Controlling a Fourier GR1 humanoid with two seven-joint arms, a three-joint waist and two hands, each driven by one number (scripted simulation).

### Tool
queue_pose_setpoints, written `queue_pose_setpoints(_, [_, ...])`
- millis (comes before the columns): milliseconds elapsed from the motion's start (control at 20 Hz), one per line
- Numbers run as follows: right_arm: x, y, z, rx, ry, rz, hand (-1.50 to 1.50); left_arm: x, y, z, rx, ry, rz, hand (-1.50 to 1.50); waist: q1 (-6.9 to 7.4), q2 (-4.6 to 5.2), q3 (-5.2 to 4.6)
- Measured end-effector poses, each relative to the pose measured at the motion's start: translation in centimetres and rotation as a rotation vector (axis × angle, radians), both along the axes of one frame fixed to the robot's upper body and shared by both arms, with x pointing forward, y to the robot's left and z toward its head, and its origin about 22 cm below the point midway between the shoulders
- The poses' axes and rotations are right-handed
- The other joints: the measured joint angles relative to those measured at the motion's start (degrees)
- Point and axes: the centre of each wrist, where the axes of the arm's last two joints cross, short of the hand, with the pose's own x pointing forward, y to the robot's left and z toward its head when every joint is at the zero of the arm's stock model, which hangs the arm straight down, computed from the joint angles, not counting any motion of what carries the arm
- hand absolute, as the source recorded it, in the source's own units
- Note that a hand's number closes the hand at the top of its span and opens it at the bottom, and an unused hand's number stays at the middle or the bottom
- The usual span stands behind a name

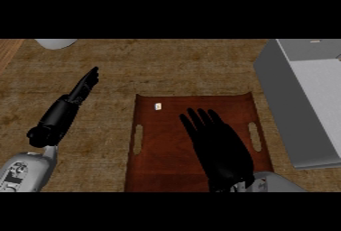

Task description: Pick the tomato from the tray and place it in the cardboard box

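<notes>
Two hands in our view. Our right hand (223,151) flat over brown tray (149,167), fingers straight and spread, holding nothing we can see. Our left hand (73,101) left of tray over wooden counter (166,67), fingers straight, pointing away. Tomato: we cannot locate it. Small pale item (158,106) near tray's far edge. Grey box (303,103) right of tray.

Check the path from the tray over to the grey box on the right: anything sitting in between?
Nothing visible does. Between the tray and the grey box at its right there is only bare counter. The right hand hangs open over the tray; no tomato shows, possibly hidden under that hand. The left hand is off to the left.
</notes>
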Motion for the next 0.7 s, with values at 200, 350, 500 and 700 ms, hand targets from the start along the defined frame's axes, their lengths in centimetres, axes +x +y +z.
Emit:
queue_pose_setpoints(200, [0.2, 0.7, -0.7, -0.021, -0.015, -0.011, -1.5, 0.0, 0.3, -0.4, 0.009, -0.002, 0.006, 0.0, -0.06, 0.01, 0.01])
queue_pose_setpoints(350, [0.7, 1.1, -1.8, -0.054, -0.007, -0.025, -1.5, -0.1, 0.2, -0.4, 0.014, -0.005, 0.008, 0.0, 0.01, 0.02, 0.01])
queue_pose_setpoints(500, [1.1, 1.1, -2.5, -0.083, -0.006, -0.043, -1.5, 0.0, 0.9, 0.3, 0.011, -0.002, 0.006, 0.0, -0.01, 0.02, 0.02])
queue_pose_setpoints(700, [1.6, 1.0, -3.5, -0.113, -0.008, -0.065, -1.5, 0.0, 0.9, 0.2, 0.015, -0.004, 0.012, 0.0, -0.04, 0.02, 0.03])
